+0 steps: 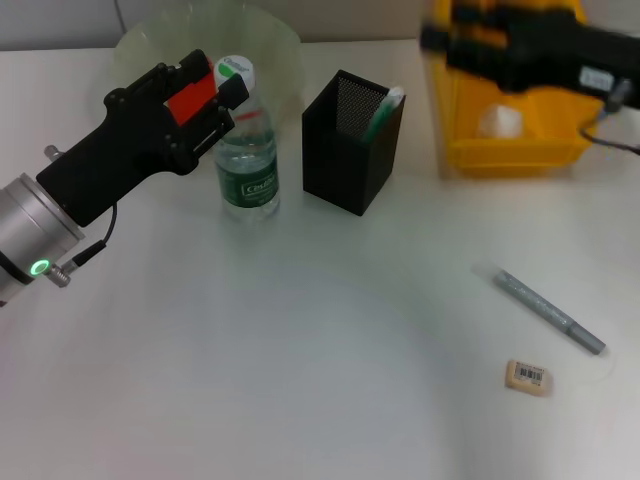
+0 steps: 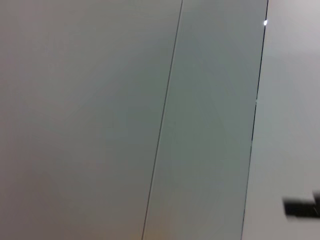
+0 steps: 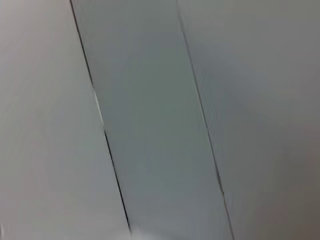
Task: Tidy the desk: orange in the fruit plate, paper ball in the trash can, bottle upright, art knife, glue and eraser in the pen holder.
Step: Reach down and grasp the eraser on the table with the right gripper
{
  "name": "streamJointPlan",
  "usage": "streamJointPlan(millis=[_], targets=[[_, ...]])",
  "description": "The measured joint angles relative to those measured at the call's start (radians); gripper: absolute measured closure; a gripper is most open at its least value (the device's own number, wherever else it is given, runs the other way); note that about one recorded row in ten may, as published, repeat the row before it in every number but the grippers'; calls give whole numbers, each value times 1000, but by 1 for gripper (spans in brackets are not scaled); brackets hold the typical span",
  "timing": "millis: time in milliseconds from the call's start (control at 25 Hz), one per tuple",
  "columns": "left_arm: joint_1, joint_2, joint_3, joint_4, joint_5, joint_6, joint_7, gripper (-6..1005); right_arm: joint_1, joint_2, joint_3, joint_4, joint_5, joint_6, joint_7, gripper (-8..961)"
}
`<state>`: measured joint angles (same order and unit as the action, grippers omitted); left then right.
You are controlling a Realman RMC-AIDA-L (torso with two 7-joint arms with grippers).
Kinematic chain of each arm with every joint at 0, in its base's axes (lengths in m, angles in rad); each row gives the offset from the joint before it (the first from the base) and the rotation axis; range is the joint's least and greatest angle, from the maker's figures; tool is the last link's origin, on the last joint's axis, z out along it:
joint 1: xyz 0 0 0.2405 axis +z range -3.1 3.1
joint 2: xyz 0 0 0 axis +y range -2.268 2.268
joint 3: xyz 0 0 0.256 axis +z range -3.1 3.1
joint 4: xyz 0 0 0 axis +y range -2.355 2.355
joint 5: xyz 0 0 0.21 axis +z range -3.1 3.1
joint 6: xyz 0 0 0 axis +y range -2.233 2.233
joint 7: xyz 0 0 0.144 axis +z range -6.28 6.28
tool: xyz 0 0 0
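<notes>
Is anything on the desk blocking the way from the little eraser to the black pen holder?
Only partly. The eraser lies at the desk's near right; the pen holder stands farther back, left of it. The grey art knife lies just behind the eraser, slightly right of a straight path. Otherwise bare desk.

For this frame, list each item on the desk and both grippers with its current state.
bottle: upright, cap on, left gripper at its cap
pen holder: upright, green-tipped item inside
trash can: upright, white paper ball inside
fruit plate: behind the bottle, looks empty
eraser: flat on the desk
grey pen-like tool: lying on the desk
right gripper: over the trash can
</notes>
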<state>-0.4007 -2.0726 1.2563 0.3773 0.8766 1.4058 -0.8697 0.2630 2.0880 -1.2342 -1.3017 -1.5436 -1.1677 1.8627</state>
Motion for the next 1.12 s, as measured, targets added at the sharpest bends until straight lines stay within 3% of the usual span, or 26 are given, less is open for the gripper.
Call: streamJointPlan(millis=[120, 160, 240, 440, 800, 880, 920, 960, 1120], targets=[[-6, -1, 0, 0, 1, -2, 0, 440, -10, 2, 59, -182, -285, -135, 286, 395], [-7, -1, 0, 0, 1, -3, 0, 440, 4, 0, 100, -239, -376, -244, 379, 396], [-12, -2, 0, 0, 1, -5, 1, 440, 18, -2, 140, -300, -408, -354, 434, 396], [-20, -2, 0, 0, 5, -8, 1, 440, 30, -4, 161, -376, -453, -430, 489, 397], [-29, 2, 0, 0, 7, -12, 2, 440, 134, -7, 156, -511, -604, -657, 642, 400], [-29, 2, 0, 1, 8, -9, 1, 440, 191, -8, 148, -567, -765, -777, 668, 400], [-29, 2, 0, 1, 8, -9, 1, 440, 191, -8, 148, -567, -765, -777, 668, 400], [-30, 2, 0, 0, 8, -8, 1, 440, 217, -8, 125, -603, -891, -847, 680, 401], [-28, 2, 0, 0, 9, -10, 1, 440, 241, -8, 65, -614, -991, -912, 684, 402]])
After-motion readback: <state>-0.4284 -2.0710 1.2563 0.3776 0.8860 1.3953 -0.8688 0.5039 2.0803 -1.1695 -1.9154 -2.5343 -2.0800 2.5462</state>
